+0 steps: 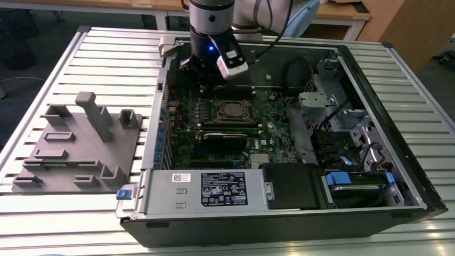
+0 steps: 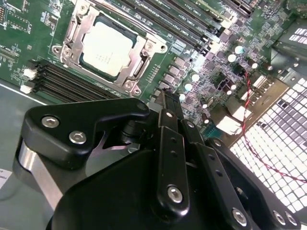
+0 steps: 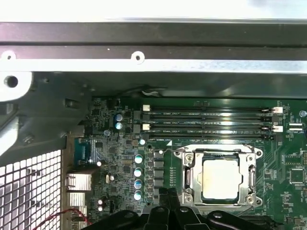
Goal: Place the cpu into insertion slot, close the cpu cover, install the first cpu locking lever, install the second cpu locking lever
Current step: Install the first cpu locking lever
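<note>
Tool (image 2: 166, 101) near cpu (image 2: 111, 48), seemingly in slot (image 2: 57, 50)

Soft overhead light paled the slatted surface (image 1: 85, 58); the open computer case (image 1: 398, 133) lay dim inside. A blue lamp (image 1: 210, 49) glowed on the arm (image 1: 213, 16). Glare whitened the perforated panel (image 2: 278, 139) (image 3: 29, 191) in both wrist views, and the cpu (image 2: 108, 45) gleamed.

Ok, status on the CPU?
End effector shut, empty, hovering just off the CPU. CPU seated, cover down around it. Nothing blocking.
</note>
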